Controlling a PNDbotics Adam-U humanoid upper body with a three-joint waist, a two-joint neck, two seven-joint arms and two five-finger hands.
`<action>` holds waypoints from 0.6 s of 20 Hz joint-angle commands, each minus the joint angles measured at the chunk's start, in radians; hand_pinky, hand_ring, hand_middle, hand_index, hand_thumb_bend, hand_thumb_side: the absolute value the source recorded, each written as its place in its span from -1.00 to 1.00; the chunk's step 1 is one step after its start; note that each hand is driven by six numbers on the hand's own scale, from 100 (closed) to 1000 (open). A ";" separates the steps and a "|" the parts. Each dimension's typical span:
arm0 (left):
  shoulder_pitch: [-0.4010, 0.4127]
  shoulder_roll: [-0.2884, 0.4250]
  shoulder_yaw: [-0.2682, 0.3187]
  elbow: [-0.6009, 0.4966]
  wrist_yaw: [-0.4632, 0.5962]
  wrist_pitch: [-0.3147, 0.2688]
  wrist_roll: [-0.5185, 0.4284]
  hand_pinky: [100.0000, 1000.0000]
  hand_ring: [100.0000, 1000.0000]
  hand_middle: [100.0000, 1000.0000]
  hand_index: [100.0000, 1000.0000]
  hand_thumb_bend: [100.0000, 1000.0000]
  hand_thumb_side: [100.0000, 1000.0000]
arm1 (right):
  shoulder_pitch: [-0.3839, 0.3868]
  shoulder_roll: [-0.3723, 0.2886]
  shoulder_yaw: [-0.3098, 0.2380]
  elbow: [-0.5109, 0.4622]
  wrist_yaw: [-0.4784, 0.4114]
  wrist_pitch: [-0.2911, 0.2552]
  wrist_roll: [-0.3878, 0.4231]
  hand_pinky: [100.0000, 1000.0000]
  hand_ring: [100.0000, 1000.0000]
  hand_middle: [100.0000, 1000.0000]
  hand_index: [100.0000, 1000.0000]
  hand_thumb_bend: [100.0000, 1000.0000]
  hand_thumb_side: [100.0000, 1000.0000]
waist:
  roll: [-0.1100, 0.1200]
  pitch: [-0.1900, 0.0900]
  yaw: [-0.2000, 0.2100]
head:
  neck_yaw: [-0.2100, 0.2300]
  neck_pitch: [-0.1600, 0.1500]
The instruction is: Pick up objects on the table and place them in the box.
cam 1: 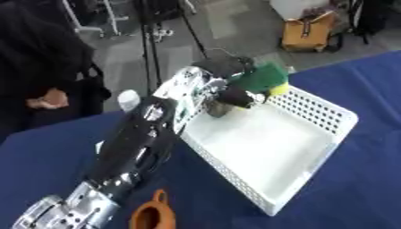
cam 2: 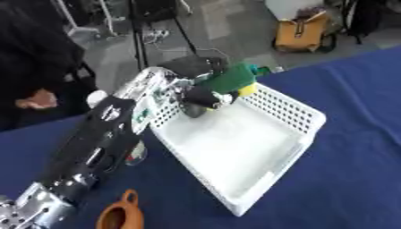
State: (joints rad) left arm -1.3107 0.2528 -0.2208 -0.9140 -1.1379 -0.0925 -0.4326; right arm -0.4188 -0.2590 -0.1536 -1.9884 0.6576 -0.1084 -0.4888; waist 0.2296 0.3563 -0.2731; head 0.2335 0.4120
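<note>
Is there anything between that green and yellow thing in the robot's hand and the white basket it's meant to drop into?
Nothing visible. The left hand holds the green and yellow sponge-like object over the far corner of the white perforated plastic basket, whose inside looks bare beneath it. The brown clay pot sits outside, on the near side.

Box (cam 1: 313, 147): on the table (cam 1: 368, 89), centre to right, set askew.
Left hand (cam 1: 227, 82): over the box's far left corner, arm running in from the lower left.
Sponge (cam 1: 262, 76): in the left hand's curled fingers, above the box's far rim, not resting in it.
Small jug (cam 1: 153, 214): on the table at the near edge, left of the box and just right of the arm.
Cup-like thing (cam 2: 134, 154): on the table, touching the arm's right side, left of the box.
</note>
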 commanded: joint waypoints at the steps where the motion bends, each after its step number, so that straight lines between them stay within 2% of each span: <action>1: -0.019 0.014 0.007 -0.005 0.016 0.047 -0.007 1.00 1.00 1.00 1.00 -1.00 1.00 | -0.009 -0.006 0.000 -0.012 -0.008 -0.001 0.002 0.10 -0.08 -0.16 0.02 -1.00 0.08 | -0.011 -0.020 0.002 | -0.002 -0.001; 6: -0.018 0.011 0.012 -0.019 0.082 0.046 0.005 1.00 1.00 1.00 1.00 -1.00 1.00 | -0.005 -0.005 0.002 -0.012 -0.012 -0.002 0.002 0.10 -0.09 -0.16 0.02 -1.00 0.10 | -0.011 -0.021 0.006 | -0.004 -0.001; 7: -0.017 0.010 0.010 -0.022 0.098 0.037 0.014 1.00 1.00 1.00 1.00 -1.00 0.16 | -0.004 -0.005 0.002 -0.012 -0.013 -0.003 0.002 0.10 -0.09 -0.16 0.01 -1.00 0.10 | -0.011 -0.021 0.007 | -0.004 -0.001; 8: -0.015 0.010 0.008 -0.024 0.120 0.027 0.027 1.00 1.00 1.00 1.00 -1.00 0.06 | -0.004 -0.005 0.002 -0.012 -0.013 -0.003 0.003 0.10 -0.09 -0.16 0.01 -1.00 0.10 | -0.011 -0.021 0.007 | -0.004 0.000; 9: -0.016 0.015 0.007 -0.028 0.128 0.028 0.047 1.00 1.00 1.00 0.94 -1.00 -0.61 | -0.004 -0.006 0.002 -0.012 -0.013 -0.003 0.003 0.10 -0.09 -0.16 0.01 -1.00 0.10 | -0.012 -0.022 0.007 | -0.004 -0.001; 10: -0.016 0.017 0.004 -0.031 0.118 0.036 0.073 1.00 1.00 1.00 0.91 -1.00 -0.58 | -0.004 -0.006 0.002 -0.012 -0.013 -0.004 0.003 0.10 -0.09 -0.16 0.01 -1.00 0.10 | -0.012 -0.022 0.007 | -0.004 -0.002; 11: -0.017 0.022 0.003 -0.037 0.092 0.054 0.111 1.00 0.63 0.80 0.73 -1.00 -0.56 | -0.004 -0.006 0.002 -0.012 -0.013 -0.004 0.003 0.10 -0.09 -0.16 0.01 -1.00 0.10 | -0.012 -0.023 0.007 | -0.004 -0.001; 12: -0.016 0.021 0.000 -0.038 0.062 0.074 0.150 1.00 0.57 0.76 0.75 -1.00 -0.56 | -0.004 -0.006 0.003 -0.012 -0.013 -0.004 0.003 0.10 -0.09 -0.16 0.01 -1.00 0.10 | -0.012 -0.023 0.007 | -0.004 -0.001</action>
State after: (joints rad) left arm -1.3091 0.2524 -0.2212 -0.9276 -1.0581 -0.0335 -0.3223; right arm -0.4138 -0.2589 -0.1532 -1.9884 0.6494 -0.1095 -0.4880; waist 0.2296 0.3564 -0.2672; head 0.2307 0.4120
